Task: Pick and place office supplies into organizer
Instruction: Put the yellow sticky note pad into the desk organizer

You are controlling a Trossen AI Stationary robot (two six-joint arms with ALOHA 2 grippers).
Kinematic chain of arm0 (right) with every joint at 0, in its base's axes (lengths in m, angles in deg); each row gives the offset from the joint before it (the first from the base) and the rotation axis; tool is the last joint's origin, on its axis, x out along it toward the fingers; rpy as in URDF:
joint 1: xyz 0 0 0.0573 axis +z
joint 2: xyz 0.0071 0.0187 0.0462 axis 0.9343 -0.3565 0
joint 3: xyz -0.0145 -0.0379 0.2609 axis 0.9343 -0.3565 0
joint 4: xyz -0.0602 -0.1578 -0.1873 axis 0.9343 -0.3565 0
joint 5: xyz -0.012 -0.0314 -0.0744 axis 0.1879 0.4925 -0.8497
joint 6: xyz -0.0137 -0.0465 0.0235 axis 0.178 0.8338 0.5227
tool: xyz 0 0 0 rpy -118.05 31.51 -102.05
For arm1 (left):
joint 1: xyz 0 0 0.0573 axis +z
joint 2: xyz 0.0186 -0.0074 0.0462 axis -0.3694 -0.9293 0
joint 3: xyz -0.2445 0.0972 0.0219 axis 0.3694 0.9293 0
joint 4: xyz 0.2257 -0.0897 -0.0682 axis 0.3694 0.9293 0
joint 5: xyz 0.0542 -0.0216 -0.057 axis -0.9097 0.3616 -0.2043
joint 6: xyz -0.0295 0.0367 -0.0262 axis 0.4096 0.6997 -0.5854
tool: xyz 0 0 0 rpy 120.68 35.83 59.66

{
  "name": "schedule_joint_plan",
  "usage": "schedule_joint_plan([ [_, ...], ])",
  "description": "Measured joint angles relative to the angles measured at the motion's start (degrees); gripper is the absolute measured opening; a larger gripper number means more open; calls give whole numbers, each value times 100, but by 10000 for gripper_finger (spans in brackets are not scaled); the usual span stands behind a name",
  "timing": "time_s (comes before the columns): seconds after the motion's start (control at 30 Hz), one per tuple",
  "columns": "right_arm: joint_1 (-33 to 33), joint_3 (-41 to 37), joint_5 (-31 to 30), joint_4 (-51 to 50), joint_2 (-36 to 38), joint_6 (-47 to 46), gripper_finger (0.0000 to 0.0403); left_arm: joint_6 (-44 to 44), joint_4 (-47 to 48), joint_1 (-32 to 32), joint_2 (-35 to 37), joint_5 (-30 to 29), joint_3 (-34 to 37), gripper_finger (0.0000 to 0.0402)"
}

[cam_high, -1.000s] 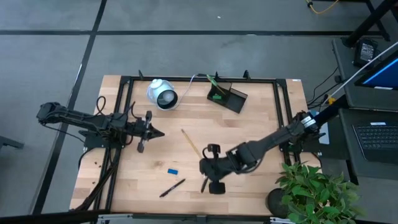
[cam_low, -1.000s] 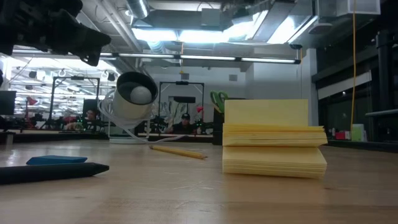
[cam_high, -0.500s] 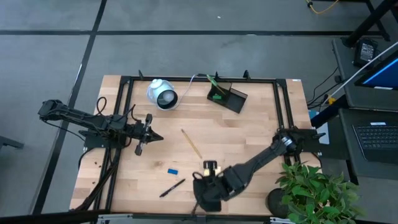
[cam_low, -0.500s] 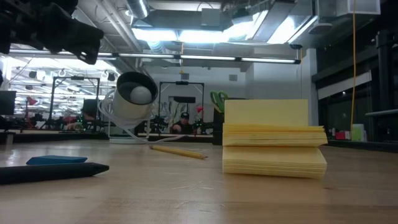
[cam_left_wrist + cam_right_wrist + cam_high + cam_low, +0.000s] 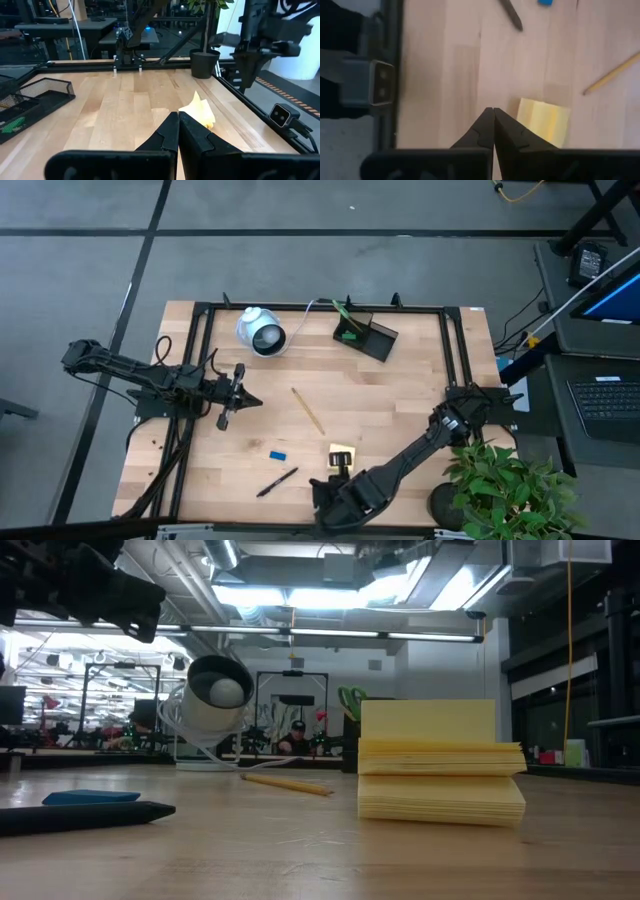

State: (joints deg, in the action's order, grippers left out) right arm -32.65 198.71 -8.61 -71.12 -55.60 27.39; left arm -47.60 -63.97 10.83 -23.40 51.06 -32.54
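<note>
Retreating toward the table's near edge, right gripper (image 5: 322, 498), jaws pressed together, has uncovered the sticky-note pad (image 5: 341, 456)

I can read no text, label, brand, number or sign anywhere around me. The yellow sticky-note pad (image 5: 440, 762) at centre right of the low view is blank on the faces I see. The laptop (image 5: 610, 402) at the right edge of the high view shows a keyboard, but its keys are too small to read. The black organizer (image 5: 364, 333) near the top centre carries no lettering I can make out.
</note>
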Motion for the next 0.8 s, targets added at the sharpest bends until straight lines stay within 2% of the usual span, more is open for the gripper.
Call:
schedule_joint_plan([
  [0.23,-39,-38,75,-292,-20,-303,36,0,0,0,0,0,0,2],
  [0.57,-46,-42,73,-386,-20,-296,134,4,-2,0,0,0,0,2],
  [0.8,-55,-50,72,-430,-284,-174,169,4,-2,0,0,0,0,2],
])
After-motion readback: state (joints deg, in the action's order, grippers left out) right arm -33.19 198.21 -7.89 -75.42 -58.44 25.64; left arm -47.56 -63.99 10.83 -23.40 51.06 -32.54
